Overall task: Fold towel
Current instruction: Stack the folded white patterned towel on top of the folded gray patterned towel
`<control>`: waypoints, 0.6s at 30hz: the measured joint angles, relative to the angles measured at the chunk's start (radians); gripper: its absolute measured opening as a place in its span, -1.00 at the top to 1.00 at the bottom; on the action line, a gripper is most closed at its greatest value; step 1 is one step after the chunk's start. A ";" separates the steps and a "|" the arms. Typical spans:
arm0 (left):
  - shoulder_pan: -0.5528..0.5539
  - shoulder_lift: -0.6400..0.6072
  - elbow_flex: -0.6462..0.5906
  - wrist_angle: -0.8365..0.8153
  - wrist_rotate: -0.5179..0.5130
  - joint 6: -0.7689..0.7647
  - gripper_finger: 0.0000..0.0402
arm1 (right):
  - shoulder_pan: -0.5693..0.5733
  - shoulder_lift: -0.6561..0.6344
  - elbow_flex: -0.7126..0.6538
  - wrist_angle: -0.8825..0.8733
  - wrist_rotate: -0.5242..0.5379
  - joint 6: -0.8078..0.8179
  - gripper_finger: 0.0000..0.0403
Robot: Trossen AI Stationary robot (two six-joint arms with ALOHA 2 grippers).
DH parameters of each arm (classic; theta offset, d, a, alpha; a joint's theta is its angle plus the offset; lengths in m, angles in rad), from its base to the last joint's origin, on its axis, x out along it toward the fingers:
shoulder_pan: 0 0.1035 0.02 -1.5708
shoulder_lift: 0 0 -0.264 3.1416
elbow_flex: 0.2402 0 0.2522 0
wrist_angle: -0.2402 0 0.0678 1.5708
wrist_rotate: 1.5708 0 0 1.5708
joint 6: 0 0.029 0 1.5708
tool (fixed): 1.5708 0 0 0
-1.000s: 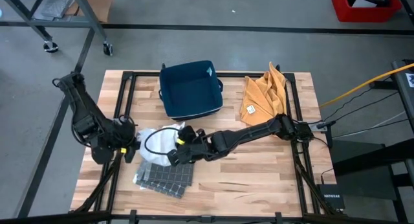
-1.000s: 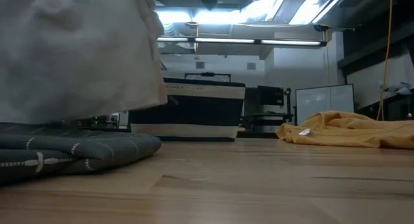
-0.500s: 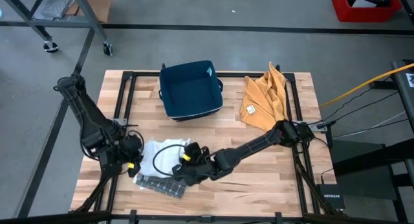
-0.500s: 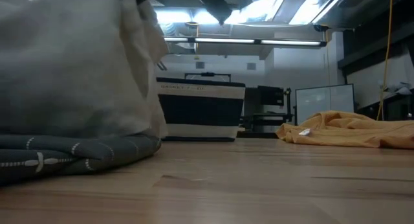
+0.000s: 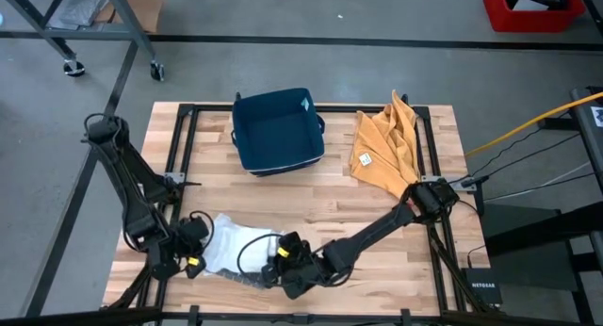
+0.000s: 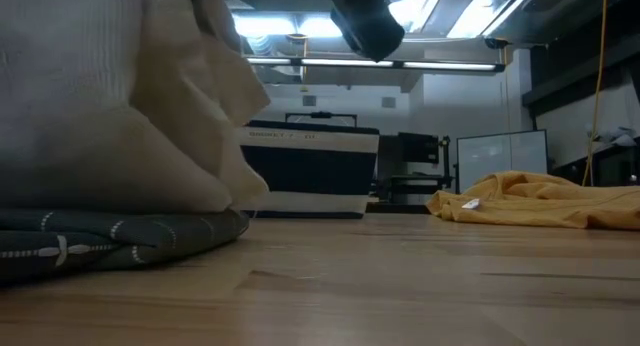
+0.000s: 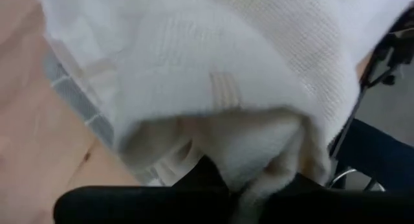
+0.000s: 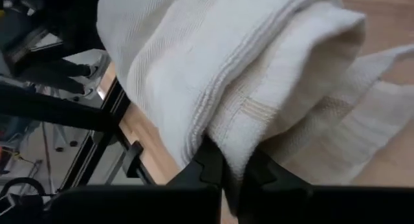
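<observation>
A white towel (image 5: 229, 249) lies bunched near the table's front left, on top of a dark grey patterned towel (image 6: 110, 236) that shows only at its edges (image 5: 247, 281). My left gripper (image 5: 193, 261) is shut on the white towel's left end. My right gripper (image 5: 283, 269) is shut on its right end. In the low view the white towel (image 6: 100, 96) sags onto the grey one. Both wrist views are filled by white cloth (image 7: 213, 68) (image 8: 220, 62). My left gripper pinches a bunched fold of the white towel's left end (image 7: 259, 169) between its two fingers, slanting down from the table's left. The cloth drapes slack over the fingers and rests on the grey towel. My right gripper pinches a folded edge of several layers at the towel's right end (image 8: 236, 153) between its two fingers, slanting down from the table's right. The cloth spreads slack ahead of the fingers and lies on the grey towel.
A dark blue bin (image 5: 278, 128) stands at the far middle of the table. A crumpled yellow towel (image 5: 384, 142) with a white tag lies at the far right. Bare wood (image 5: 377, 213) stretches across the middle and right front.
Both grippers have gone toward the table's near edge and down, still shut on the white towel. The towel has come with them from the middle left and now lies over the grey towel, covering most of it.
</observation>
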 joint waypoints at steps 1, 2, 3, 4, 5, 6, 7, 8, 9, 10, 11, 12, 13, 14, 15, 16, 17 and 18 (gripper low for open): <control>-0.003 0.010 0.000 0.002 0.002 -0.020 0.92 | 0.004 0.000 -0.004 0.006 0.000 0.005 0.92; -0.006 0.019 0.000 0.006 0.005 -0.030 0.92 | 0.006 0.000 -0.009 0.010 -0.002 0.007 0.92; -0.008 0.027 0.000 0.009 0.007 -0.044 0.92 | 0.009 0.000 -0.013 0.013 -0.011 0.008 0.92; -0.010 0.033 0.000 0.013 0.008 -0.051 0.94 | 0.009 0.003 -0.013 0.015 -0.020 0.008 0.91; -0.011 0.040 0.000 0.017 0.012 -0.059 0.95 | 0.010 0.010 -0.013 0.029 -0.031 0.009 0.91; -0.011 0.046 0.000 0.019 0.015 -0.066 0.96 | 0.010 0.014 -0.013 0.040 -0.044 0.008 0.91; -0.011 0.052 0.000 0.023 0.019 -0.068 0.96 | 0.010 0.024 -0.013 0.050 -0.052 0.007 0.90; -0.012 0.056 0.000 0.023 0.025 -0.069 0.96 | 0.010 0.036 -0.013 0.070 -0.059 0.006 0.90; -0.012 0.062 0.000 0.020 0.029 -0.069 0.95 | 0.010 0.046 -0.013 0.079 -0.063 0.006 0.90; -0.012 0.068 0.000 0.018 0.029 -0.069 0.92 | 0.010 0.058 -0.013 0.084 -0.069 0.006 0.90; -0.012 0.072 0.000 0.015 0.033 -0.065 0.89 | 0.010 0.068 -0.013 0.097 -0.076 0.005 0.90; -0.012 0.073 0.000 0.013 0.038 -0.056 0.85 | 0.009 0.076 -0.013 0.108 -0.094 0.005 0.90; -0.012 0.075 0.000 0.014 0.040 -0.048 0.79 | 0.009 0.083 -0.013 0.121 -0.116 0.005 0.89; -0.012 0.076 0.000 0.012 0.041 -0.048 0.74 | 0.009 0.085 -0.013 0.124 -0.137 0.002 0.88; -0.012 0.076 0.000 0.009 0.043 -0.048 0.68 | 0.009 0.090 -0.013 0.123 -0.158 0.001 0.86; -0.012 0.076 0.000 0.006 0.051 -0.046 0.62 | 0.008 0.092 -0.013 0.120 -0.182 0.001 0.83; -0.012 0.076 0.000 0.005 0.065 -0.042 0.56 | 0.004 0.093 -0.013 0.113 -0.206 0.001 0.79; -0.012 0.076 0.000 -0.002 0.082 -0.036 0.49 | 0.002 0.094 -0.013 0.111 -0.228 -0.002 0.74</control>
